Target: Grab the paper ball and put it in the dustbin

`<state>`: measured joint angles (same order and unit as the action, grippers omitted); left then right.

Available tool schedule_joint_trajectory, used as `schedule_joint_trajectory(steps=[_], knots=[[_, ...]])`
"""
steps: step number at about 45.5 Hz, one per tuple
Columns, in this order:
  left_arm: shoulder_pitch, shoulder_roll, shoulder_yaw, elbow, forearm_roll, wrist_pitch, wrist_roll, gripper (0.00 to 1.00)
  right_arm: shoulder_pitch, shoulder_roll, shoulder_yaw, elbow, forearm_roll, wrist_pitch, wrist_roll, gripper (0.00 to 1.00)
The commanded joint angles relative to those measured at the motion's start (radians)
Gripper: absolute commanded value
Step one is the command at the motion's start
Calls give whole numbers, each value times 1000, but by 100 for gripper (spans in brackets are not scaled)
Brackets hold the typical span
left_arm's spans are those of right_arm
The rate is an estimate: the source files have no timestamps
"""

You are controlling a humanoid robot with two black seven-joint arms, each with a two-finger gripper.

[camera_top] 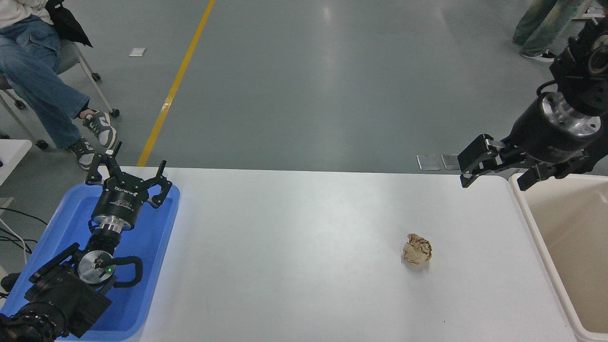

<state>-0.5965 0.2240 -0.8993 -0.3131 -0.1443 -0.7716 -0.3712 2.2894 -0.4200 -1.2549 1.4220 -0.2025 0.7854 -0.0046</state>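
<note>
The paper ball (417,249), a crumpled tan-brown wad, lies on the white table (294,247) right of centre. The cream-beige dustbin (537,242) stands against the table's right edge, its inside bare as far as it shows. My right gripper (494,184) hangs open and holds nothing, high over the table's far right corner beside the dustbin's far rim, well behind and to the right of the ball. My left gripper (137,161) is parked open over the blue tray at the lower left.
A shallow blue tray (156,266) sits at the table's left end under the left arm. A seated person's legs (52,99) are at the upper left, another person's legs (541,28) at the upper right. A yellow floor line (175,85) runs beyond the table.
</note>
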Motion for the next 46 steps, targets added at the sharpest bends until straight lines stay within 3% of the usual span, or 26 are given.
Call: schedule_joint_trajectory(steps=[1, 46], knots=[[0, 0, 0, -1, 0, 0, 0, 100, 1, 1, 8, 0, 2, 0, 0, 100], [0, 0, 0, 0, 0, 0, 0, 100, -88, 14, 35, -60, 0, 0, 0, 100]])
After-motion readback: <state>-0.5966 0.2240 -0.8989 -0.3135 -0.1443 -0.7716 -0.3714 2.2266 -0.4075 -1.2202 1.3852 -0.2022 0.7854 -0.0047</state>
